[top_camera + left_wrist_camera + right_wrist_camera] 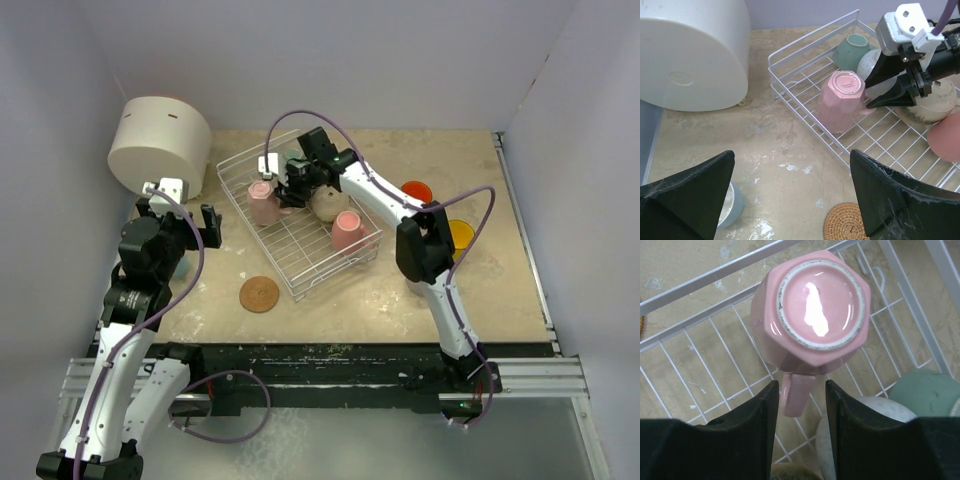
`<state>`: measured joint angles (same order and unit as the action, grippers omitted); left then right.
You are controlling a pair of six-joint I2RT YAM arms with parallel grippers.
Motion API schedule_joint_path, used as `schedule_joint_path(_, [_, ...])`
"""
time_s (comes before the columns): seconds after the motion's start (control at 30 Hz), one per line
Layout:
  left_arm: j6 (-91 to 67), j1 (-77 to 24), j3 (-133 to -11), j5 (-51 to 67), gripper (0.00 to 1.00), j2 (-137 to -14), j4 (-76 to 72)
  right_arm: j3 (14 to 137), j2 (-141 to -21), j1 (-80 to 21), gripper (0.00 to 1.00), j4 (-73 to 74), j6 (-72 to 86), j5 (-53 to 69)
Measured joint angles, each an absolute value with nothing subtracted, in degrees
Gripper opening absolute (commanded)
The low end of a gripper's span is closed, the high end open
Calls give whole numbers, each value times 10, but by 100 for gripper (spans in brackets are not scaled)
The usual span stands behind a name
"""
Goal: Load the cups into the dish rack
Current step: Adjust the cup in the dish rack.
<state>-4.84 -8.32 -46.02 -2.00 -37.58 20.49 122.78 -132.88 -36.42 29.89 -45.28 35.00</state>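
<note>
The white wire dish rack [300, 262] stands mid-table. An upside-down pink mug [263, 200] sits in its left part, next to a teal mug [295, 160], a beige mug [328, 203] and a salmon-pink mug [347, 230]. My right gripper [285, 190] hangs over the rack. In the right wrist view its gripper [802, 390] is slightly open, the fingers on either side of the pink mug's [810, 310] handle with small gaps. An orange cup [416, 191] and a yellow cup [460, 234] stand right of the rack. My left gripper [790, 200] is wide open and empty over the table left of the rack [805, 45].
A large white cylindrical container [160, 145] lies at the back left. A cork coaster [259, 294] lies in front of the rack. A light blue cup [732, 205] stands under my left gripper's left finger. A white mug [870, 62] sits beside the teal one [852, 50].
</note>
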Motion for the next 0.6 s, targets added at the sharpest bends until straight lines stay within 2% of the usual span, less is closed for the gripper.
schedule_joint_path(0.1, [-48, -83, -460, -20, 100, -375, 205, 1228, -1338, -369, 32, 302, -451, 347])
schedule_joint_path(0.17, [-48, -83, -460, -20, 100, -374, 205, 1228, -1343, -373, 19, 305, -450, 340])
schedule_joint_path(0.33, [-48, -83, -460, -20, 100, -373, 205, 1234, -1349, -378, 0, 300, -437, 333])
schedule_joint_path(0.6, [-48, -83, -460, -20, 100, -373, 204, 1234, -1349, -382, 0, 277, -368, 307])
